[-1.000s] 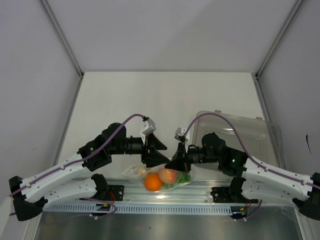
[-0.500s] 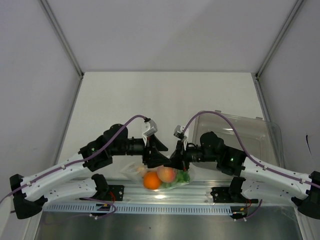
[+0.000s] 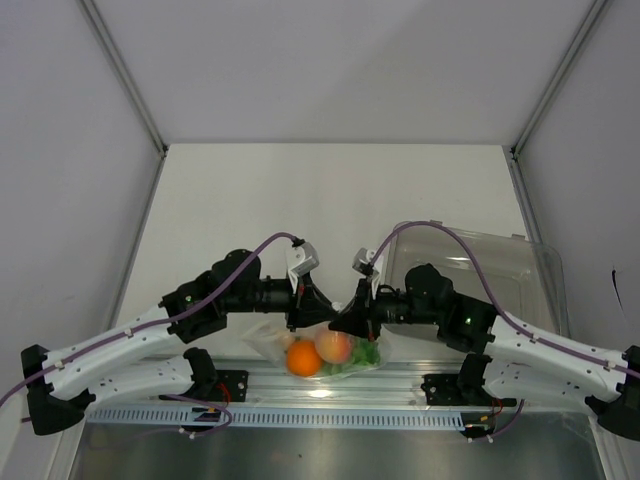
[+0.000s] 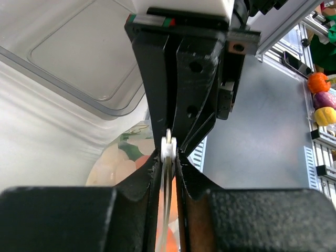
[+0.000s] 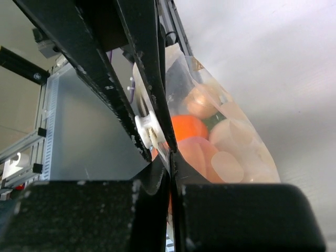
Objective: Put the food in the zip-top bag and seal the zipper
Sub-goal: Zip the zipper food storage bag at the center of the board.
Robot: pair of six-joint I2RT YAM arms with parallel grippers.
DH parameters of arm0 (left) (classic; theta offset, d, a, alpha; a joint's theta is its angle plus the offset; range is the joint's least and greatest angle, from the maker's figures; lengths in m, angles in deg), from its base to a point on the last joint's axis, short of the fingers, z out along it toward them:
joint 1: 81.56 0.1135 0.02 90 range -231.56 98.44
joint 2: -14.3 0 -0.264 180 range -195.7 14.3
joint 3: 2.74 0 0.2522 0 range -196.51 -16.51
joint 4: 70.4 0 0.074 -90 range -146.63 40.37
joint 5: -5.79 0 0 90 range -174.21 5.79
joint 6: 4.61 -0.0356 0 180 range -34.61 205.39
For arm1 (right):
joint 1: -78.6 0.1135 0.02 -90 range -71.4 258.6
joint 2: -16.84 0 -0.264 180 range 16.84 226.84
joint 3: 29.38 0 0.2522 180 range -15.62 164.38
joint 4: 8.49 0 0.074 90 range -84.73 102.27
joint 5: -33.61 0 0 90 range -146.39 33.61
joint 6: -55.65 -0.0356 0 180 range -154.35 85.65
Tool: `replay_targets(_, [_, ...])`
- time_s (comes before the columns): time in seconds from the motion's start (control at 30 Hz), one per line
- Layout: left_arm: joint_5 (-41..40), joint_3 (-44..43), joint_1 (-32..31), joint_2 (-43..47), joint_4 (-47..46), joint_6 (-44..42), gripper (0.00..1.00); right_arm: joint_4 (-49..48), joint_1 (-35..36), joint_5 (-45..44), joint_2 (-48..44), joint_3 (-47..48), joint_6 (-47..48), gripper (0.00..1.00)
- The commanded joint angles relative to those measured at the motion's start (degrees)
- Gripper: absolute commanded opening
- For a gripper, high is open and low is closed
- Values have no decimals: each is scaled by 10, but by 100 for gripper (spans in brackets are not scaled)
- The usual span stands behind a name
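Left gripper (image 3: 318, 319), right gripper (image 3: 343, 320), both pinching zipper (image 4: 168, 148), food (image 3: 305, 358) inside zip-top bag (image 3: 262, 341)

A clear hard plastic tray (image 3: 520, 262) with rounded corners lies on the right side of the white tabletop (image 3: 330, 190), close along the right edge and nearer the near right corner than the far one. In the left wrist view the tray (image 4: 68, 58) shows a raised rectangular panel in its base. A silver slotted rail (image 3: 330, 385) runs along the table's near edge, with a perforated strip (image 3: 300, 414) just in front of it and a grey metal sheet (image 3: 330, 455) nearest the camera. Plain white wall panels (image 3: 350, 60) stand behind the far edge and along both sides. Beyond the near edge, the left wrist view catches three small round toys stacked in a column: orange (image 4: 318, 82), purple (image 4: 326, 98), yellow (image 4: 324, 115).
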Motion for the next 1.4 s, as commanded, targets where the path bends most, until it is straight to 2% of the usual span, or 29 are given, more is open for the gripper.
replay_targets(0.0, [-20,-23,-1,2,11,-11,17,-71,4,-15,-38,1,-14,0])
replay_targets(0.13, [-13,-16,-1,9,13,-11,7,-93,4,-38,-61,-23,-28,0])
replay_targets(0.17, [-11,-15,-1,11,13,-11,1,-97,5,-39,-64,-26,-29,0])
replay_targets(0.27, [-12,-13,-1,17,10,-9,1,-101,5,-38,-66,-30,-31,0])
replay_targets(0.3, [-13,-14,-1,18,9,-6,2,-100,5,-37,-63,-30,-32,0])
replay_targets(0.33, [-13,-14,-1,19,9,-6,15,-99,5,-33,-56,-29,-31,0])
replay_targets(0.43, [-16,-22,-1,16,7,-2,32,-95,12,-33,-42,-26,-28,0])
replay_targets(0.47, [-17,-22,-1,16,7,-2,41,-93,16,-38,-34,-24,-28,0])
replay_targets(0.5, [-20,-26,0,16,5,1,42,-91,22,-42,-31,-21,-27,0])
replay_targets(0.73, [-18,-34,-1,12,1,4,43,-84,41,-67,-12,-11,-17,0])
replay_targets(0.83, [-15,-34,-1,12,5,3,34,-84,42,-74,-17,-11,-17,0])
replay_targets(0.9, [-15,-31,-1,14,6,3,33,-81,42,-81,-24,-11,-15,0])
replay_targets(0.97, [-14,-28,-1,15,7,3,34,-79,42,-84,-29,-10,-14,0])
replay_targets(1.13, [-11,-26,-1,21,7,6,45,-75,41,-89,-33,-9,-17,0])
replay_targets(1.27, [-13,-22,-1,29,10,5,46,-74,41,-94,-34,-10,-19,0])
replay_targets(1.37, [-18,-15,-1,31,14,5,40,-76,41,-91,-34,-9,-19,0])
